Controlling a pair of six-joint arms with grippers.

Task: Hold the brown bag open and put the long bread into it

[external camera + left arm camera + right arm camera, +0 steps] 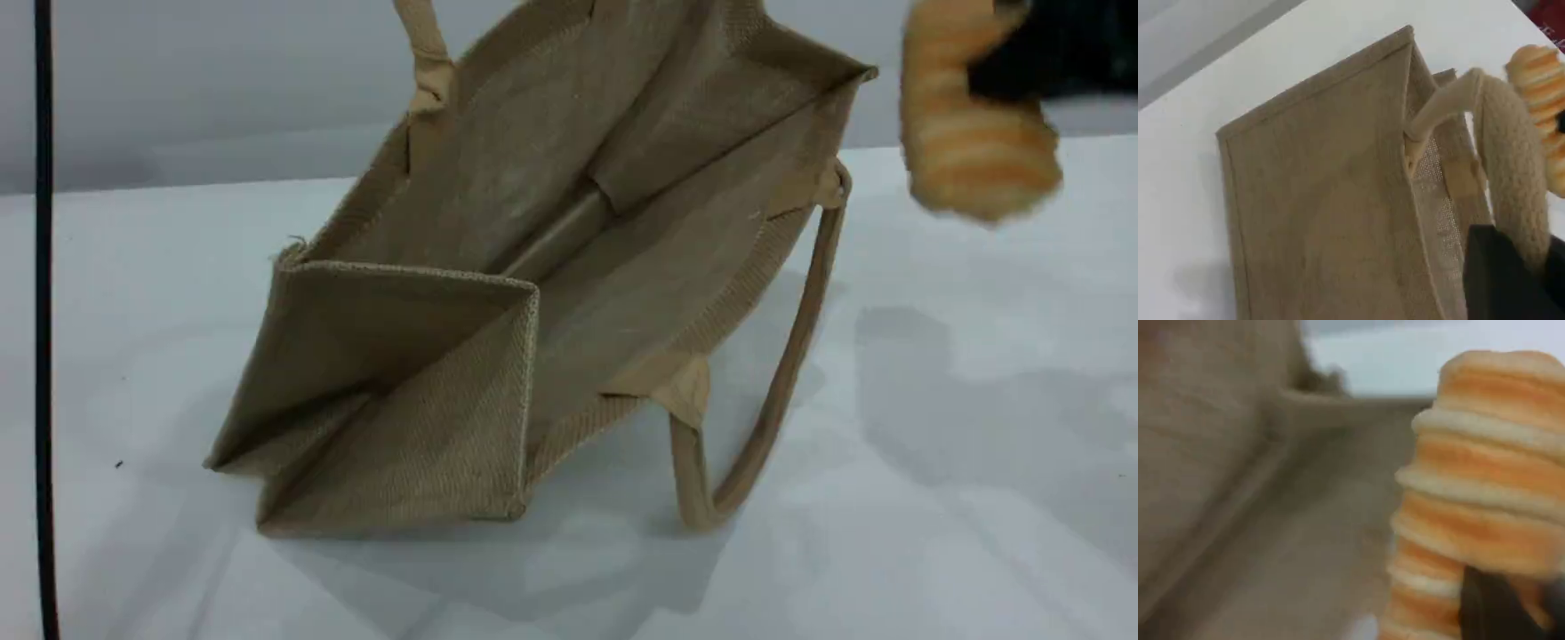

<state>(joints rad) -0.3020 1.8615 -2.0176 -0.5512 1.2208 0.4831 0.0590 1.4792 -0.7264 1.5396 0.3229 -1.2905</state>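
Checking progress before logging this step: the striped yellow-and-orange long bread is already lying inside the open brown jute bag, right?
No. The striped yellow-and-orange long bread is outside the open brown jute bag, held in the air beside its rim, as the scene view shows.

Your left gripper (1511,280) shows as a plain matte black block, and your right gripper (1049,49) is equally dark, blurred, unmarked.

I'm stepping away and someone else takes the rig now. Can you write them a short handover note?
Left gripper: shut on the brown bag's far handle, holding the mouth open.
Right gripper: shut on the long bread, held in the air to the right of the bag's mouth.
Done: bag open, bread picked up.
Left: carry the bread over the opening and release it inside.
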